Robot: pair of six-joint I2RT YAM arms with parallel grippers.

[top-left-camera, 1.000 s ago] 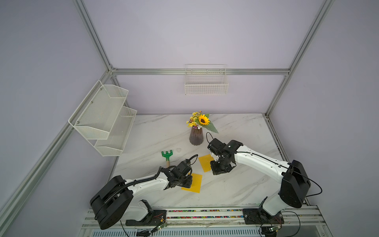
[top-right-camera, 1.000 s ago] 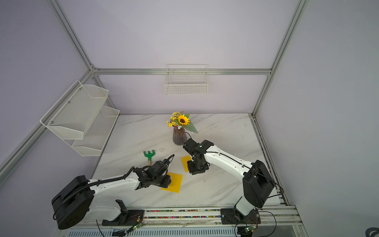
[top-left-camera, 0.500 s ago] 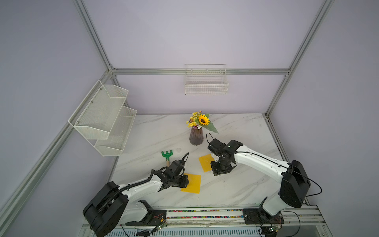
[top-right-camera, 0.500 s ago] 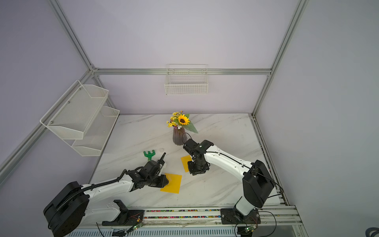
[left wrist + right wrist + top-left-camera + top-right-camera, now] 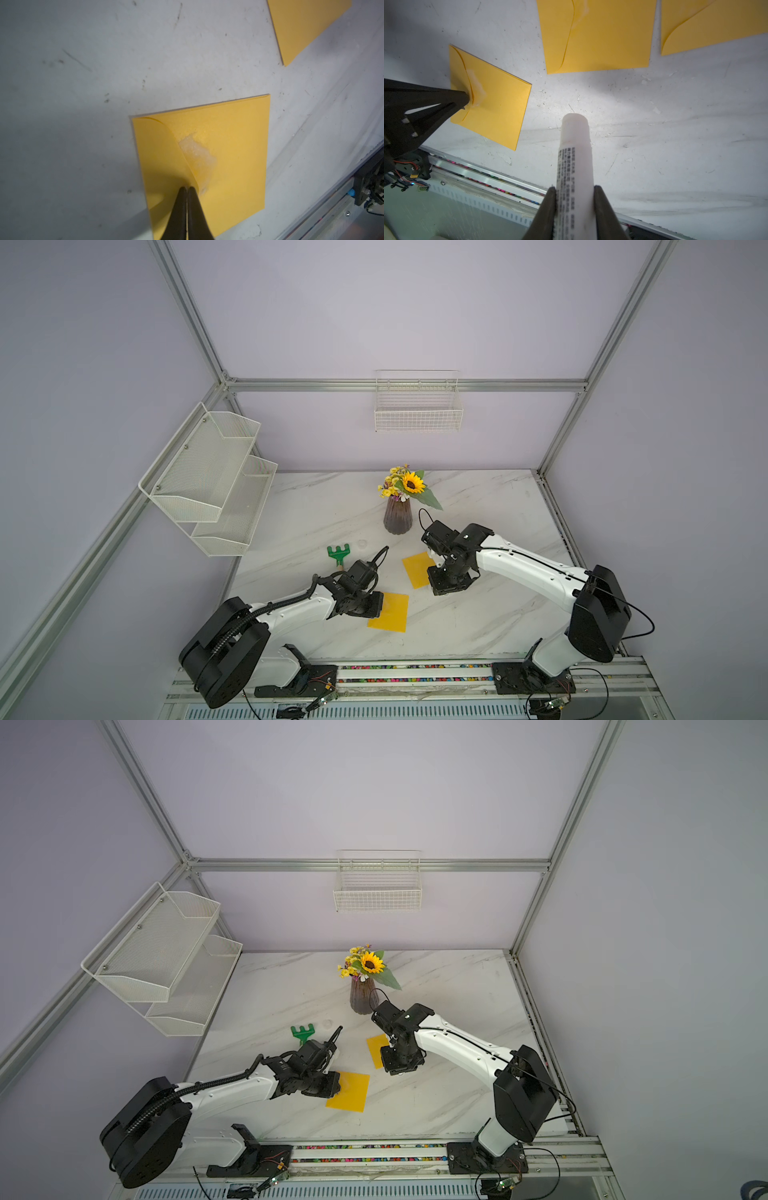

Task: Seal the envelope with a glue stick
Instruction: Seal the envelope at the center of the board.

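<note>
A yellow envelope lies near the table's front. Its curved flap is lifted, and a whitish glue smear shows beside the flap's edge. My left gripper is shut, and its tips pinch the flap's edge. The right wrist view shows the same grip on this envelope. My right gripper is shut on the glue stick, a white tube with grey print. It hangs above bare table to the right of that envelope, tip pointing down.
A second yellow envelope lies beside my right gripper, and a third shows in the right wrist view. A green toy rake, a sunflower vase, wire shelves and a wall basket stand behind.
My left gripper's jaws have closed at the envelope's flap, and that arm has shifted a little toward the front left. The right arm and glue stick have held still.
</note>
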